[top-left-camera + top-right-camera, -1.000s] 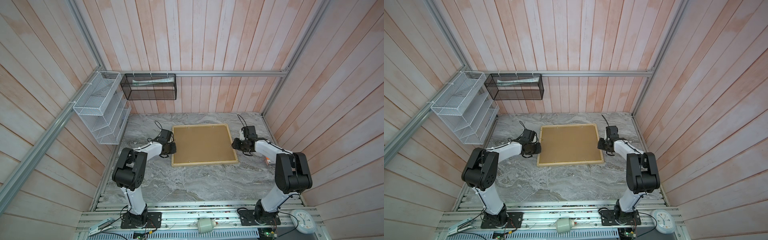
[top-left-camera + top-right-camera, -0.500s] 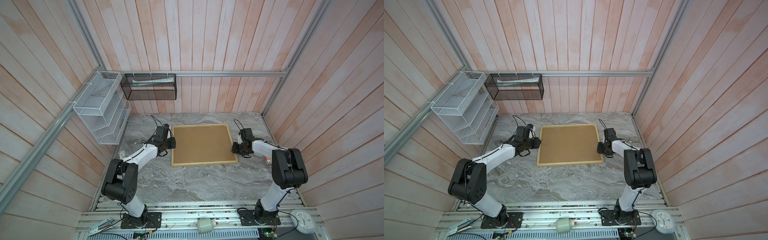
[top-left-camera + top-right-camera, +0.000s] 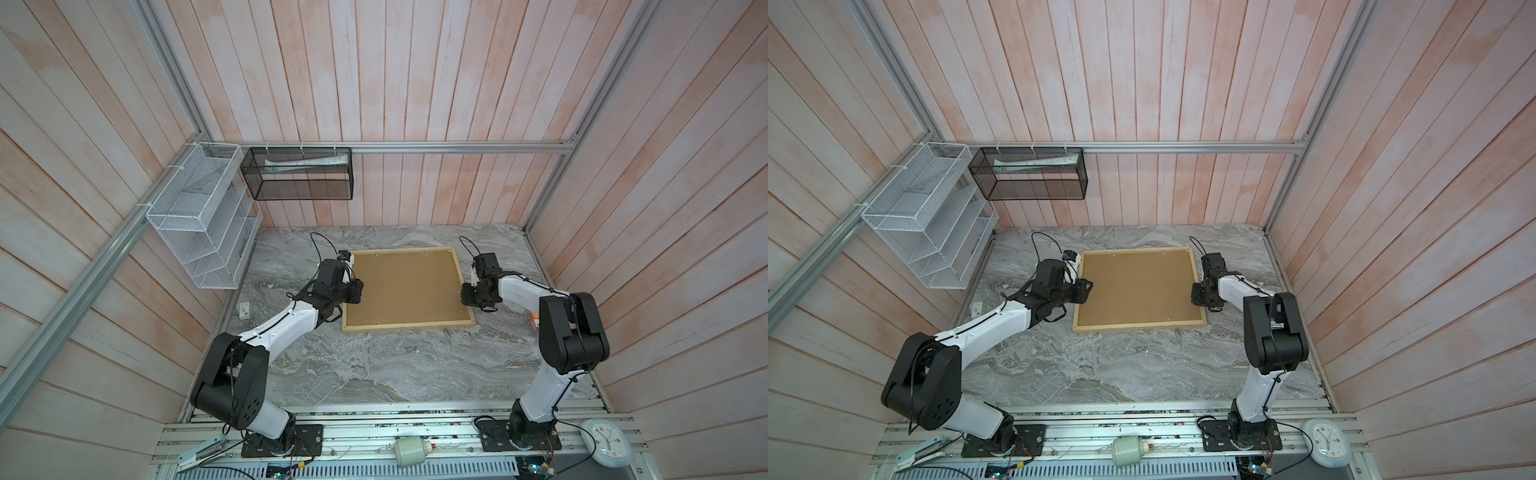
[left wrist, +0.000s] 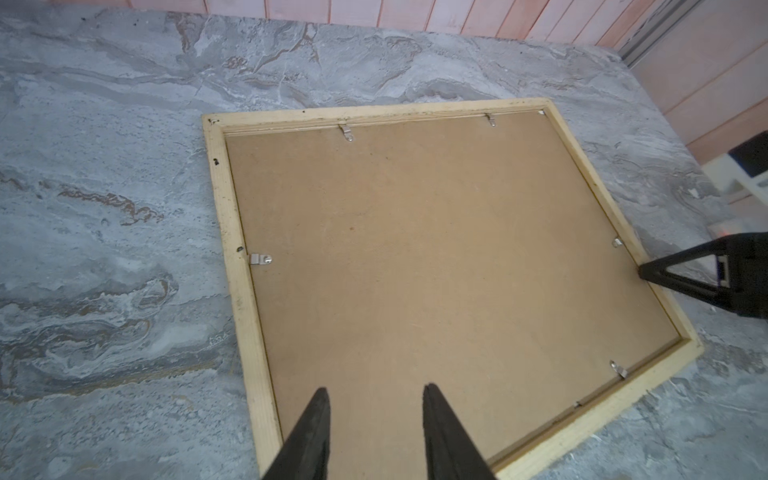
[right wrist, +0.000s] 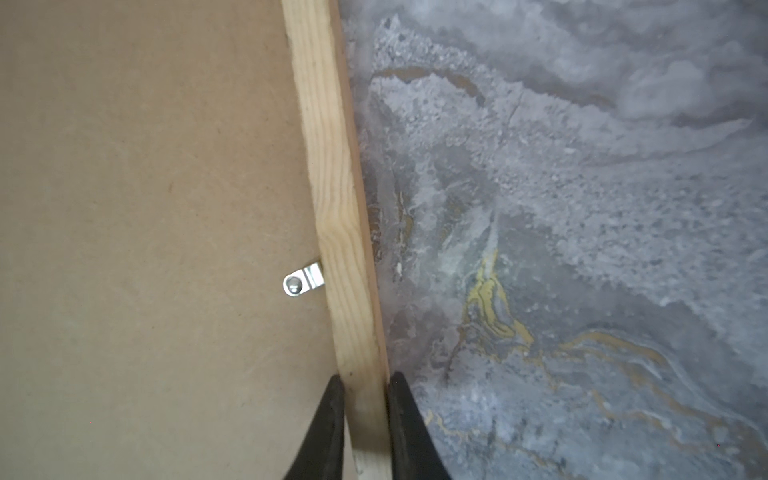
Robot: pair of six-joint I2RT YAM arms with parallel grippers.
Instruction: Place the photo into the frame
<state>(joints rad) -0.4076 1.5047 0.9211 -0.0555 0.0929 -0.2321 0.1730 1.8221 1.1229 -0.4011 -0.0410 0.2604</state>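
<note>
- Both top views: bright, even, diffuse light from overhead; no glare.
- Shadows are soft and short, the clearest being a faint band on the table (image 3: 374,365) along the near rail of the frame (image 3: 409,327).
- Wide-angle perspective: the wall planks (image 3: 374,83) splay outward toward the picture edges.
- Left wrist view: sharp, evenly lit.
- Right wrist view: dimmer and soft; the table surface is out of focus, with shade beside the frame rail.

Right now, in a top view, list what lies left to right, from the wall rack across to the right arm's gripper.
Left to right: white wire rack → left gripper → frame → right gripper, its fingers either side of the frame's right rail.
</note>
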